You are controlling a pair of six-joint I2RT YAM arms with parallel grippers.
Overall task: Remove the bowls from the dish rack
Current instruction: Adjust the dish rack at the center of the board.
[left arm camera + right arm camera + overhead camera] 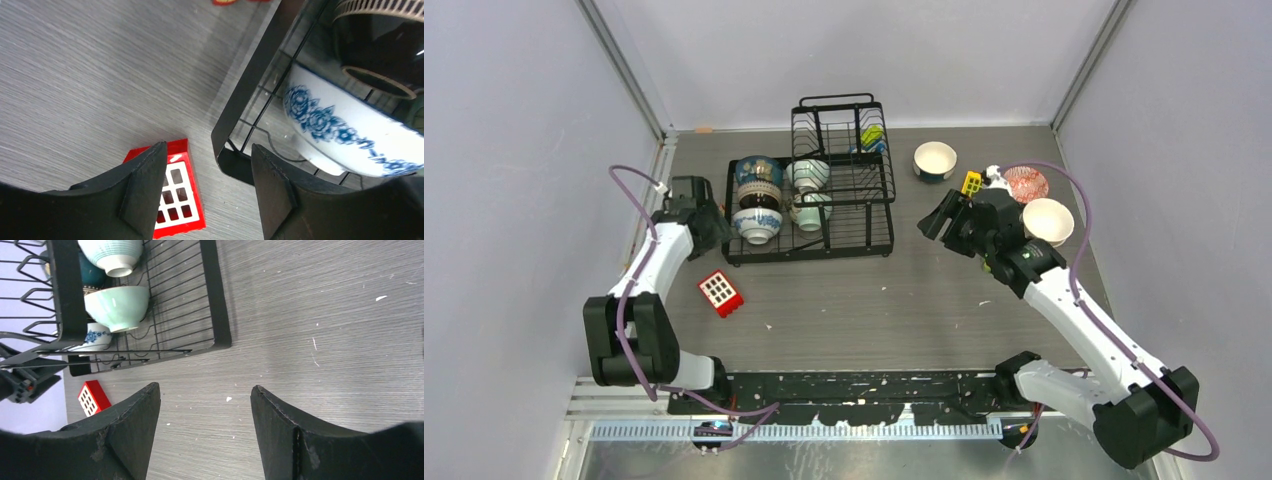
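Left claw (207,147) wide, empty, beside black wire dish rack (244,95), blue-flowered white bowl (340,125) inside, right claw (205,387) wide

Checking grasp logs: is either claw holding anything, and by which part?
Nothing held. Left claw and right claw are both open and empty.

Left arm (652,268), right arm (1079,305) extended; jaws spread, empty.
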